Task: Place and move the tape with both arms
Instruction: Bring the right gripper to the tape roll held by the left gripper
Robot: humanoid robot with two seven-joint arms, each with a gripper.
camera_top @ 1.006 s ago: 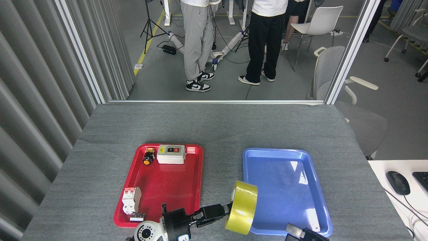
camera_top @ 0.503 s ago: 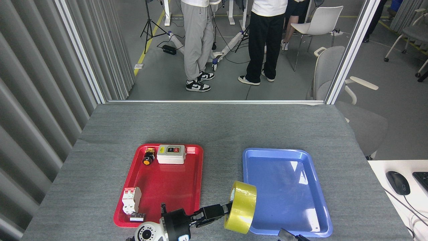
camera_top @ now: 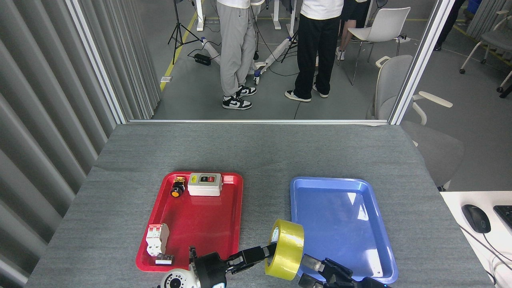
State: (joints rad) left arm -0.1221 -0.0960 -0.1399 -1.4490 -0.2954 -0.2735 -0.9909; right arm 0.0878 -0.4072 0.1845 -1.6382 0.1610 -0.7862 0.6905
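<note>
Nearest the robot, the left gripper (camera_top: 267, 252) reaches in from the bottom edge and is clamped on the tape (camera_top: 285, 249), its fingers entering the core from the left side. The tape stands on edge, lifted above the strip of grey table (camera_top: 256, 152) between the two trays, with its right side overlapping the near-left corner of the blue tray (camera_top: 384, 240). The right gripper (camera_top: 320, 267) comes in at the bottom edge, just beside the lower right of the tape; its black fingers (camera_top: 310, 262) point toward the roll. They are spread wide open; whether they touch the tape cannot be told from this view.

To the left lies the red tray (camera_top: 236, 224). At its near-left corner stands a white circuit breaker (camera_top: 157, 239). At its far end sit a yellow-and-black push button (camera_top: 177, 188) and, just beside it, a grey switch box (camera_top: 205, 184) with a black and a red button.

The blue tray holds nothing visible.

Beyond the far table edge, two persons stand on the grey floor: one in grey trousers (camera_top: 234, 48), one in black trousers (camera_top: 314, 52). White chairs (camera_top: 380, 26) stand to the right.
</note>
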